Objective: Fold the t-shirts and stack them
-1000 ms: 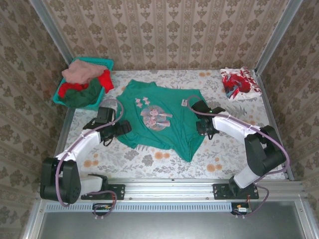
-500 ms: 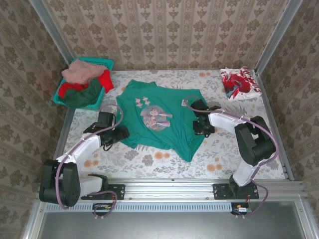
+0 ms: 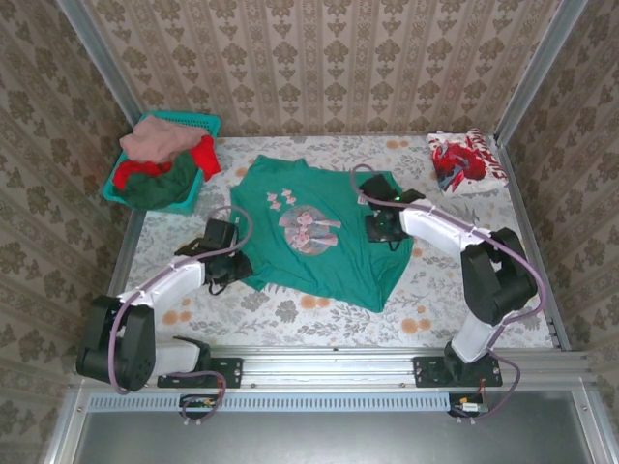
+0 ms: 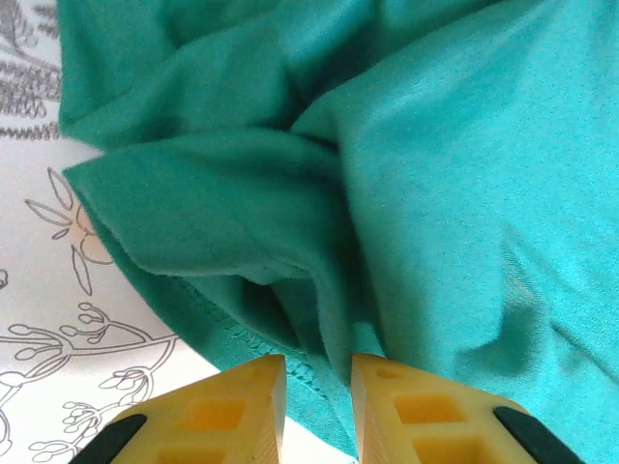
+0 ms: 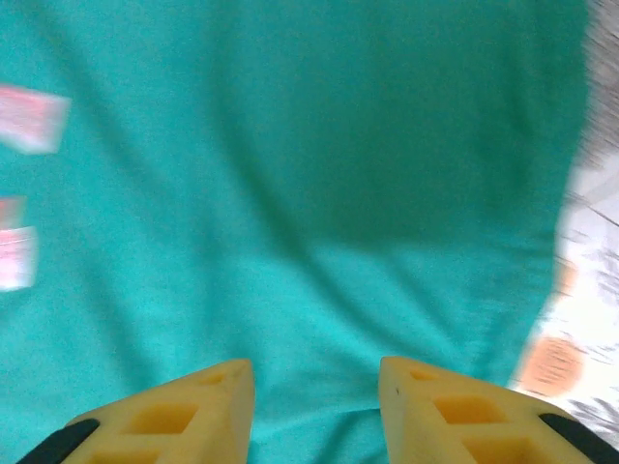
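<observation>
Teal t-shirt (image 3: 309, 242) lies print-up at centre. Left gripper (image 4: 317, 365) sits at its 8 o'clock corner, fingers nearly closed on a fold of hem, probably to tug it flat. Right gripper (image 5: 314, 372) is over the 2 o'clock side, fingers apart and empty. A second ago the left was wide open and the right sat lower; the hem is squarer now.

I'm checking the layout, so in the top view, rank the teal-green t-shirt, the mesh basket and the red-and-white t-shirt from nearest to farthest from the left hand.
1. teal-green t-shirt, centre, its edge at the left hand.
2. mesh basket, far left corner.
3. red-and-white t-shirt, far right corner.
</observation>
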